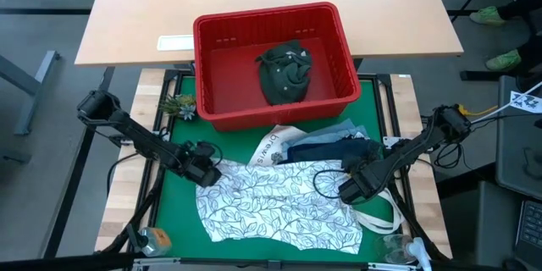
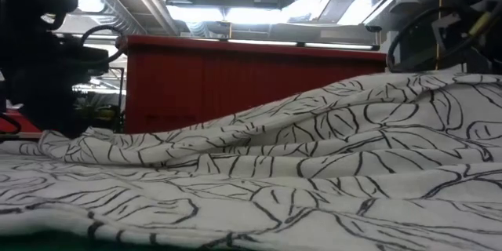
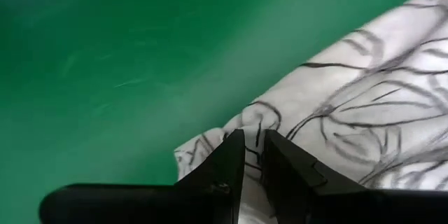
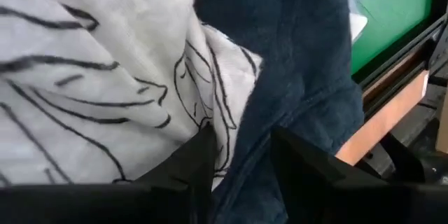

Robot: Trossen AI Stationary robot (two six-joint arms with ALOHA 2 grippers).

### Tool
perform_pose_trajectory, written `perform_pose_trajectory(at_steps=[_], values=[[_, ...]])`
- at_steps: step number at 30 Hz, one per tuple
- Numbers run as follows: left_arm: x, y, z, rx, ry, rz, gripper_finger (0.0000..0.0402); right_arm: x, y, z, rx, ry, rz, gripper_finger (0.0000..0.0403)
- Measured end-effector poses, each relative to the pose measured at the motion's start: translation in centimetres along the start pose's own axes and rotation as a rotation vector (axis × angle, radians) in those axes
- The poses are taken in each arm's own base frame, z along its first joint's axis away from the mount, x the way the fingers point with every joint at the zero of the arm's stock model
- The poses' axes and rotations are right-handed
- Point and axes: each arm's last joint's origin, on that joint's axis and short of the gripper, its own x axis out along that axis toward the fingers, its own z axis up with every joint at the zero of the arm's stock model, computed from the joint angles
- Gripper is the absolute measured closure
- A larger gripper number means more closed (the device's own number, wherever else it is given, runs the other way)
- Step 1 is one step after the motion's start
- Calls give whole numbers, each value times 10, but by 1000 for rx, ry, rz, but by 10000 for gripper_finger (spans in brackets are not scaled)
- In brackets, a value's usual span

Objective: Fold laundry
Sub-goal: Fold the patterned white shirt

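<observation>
A white garment with dark leaf print (image 1: 271,207) lies spread and wrinkled on the green mat (image 1: 174,212). My left gripper (image 1: 207,171) is shut on its far left corner. At its far right edge my right gripper (image 1: 349,190) is part open around it, beside a navy garment (image 1: 330,148). The navy garment rests on light blue denim (image 1: 339,129) and on a white printed tote bag (image 1: 271,146). A dark olive garment (image 1: 285,69) sits crumpled in the red basket (image 1: 262,17). The low view shows the white garment (image 2: 314,149) and the basket's wall (image 2: 235,78). My left gripper pinches the white garment's corner (image 3: 253,134) between its two fingers, slanting down from the table's left side. The rest of the cloth lies slack on the mat. My right gripper has the white garment's edge (image 4: 224,136) between its fingers, slanting down from the right. Navy cloth (image 4: 255,147) lies in the same gap. Both cloths are slack.
The red basket stands at the mat's far edge, partly on a wooden table (image 1: 135,17). The tote's handles (image 1: 381,218) loop out at the near right. A small plant-like thing (image 1: 178,106) sits far left, a tape roll (image 1: 157,239) near left, and clear objects (image 1: 402,250) near right.
</observation>
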Motion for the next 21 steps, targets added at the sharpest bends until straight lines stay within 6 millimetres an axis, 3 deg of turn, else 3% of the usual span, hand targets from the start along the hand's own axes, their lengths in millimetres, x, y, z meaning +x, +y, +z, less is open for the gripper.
perform_pose_trajectory(at_steps=[11,21], values=[[-1,13,3,-37,14,100,347,-2,-5,-1,-20,-2,-56,262],[-22,18,9,-71,-5,-36,347,-37,-9,5,-6,-8,12,262]])
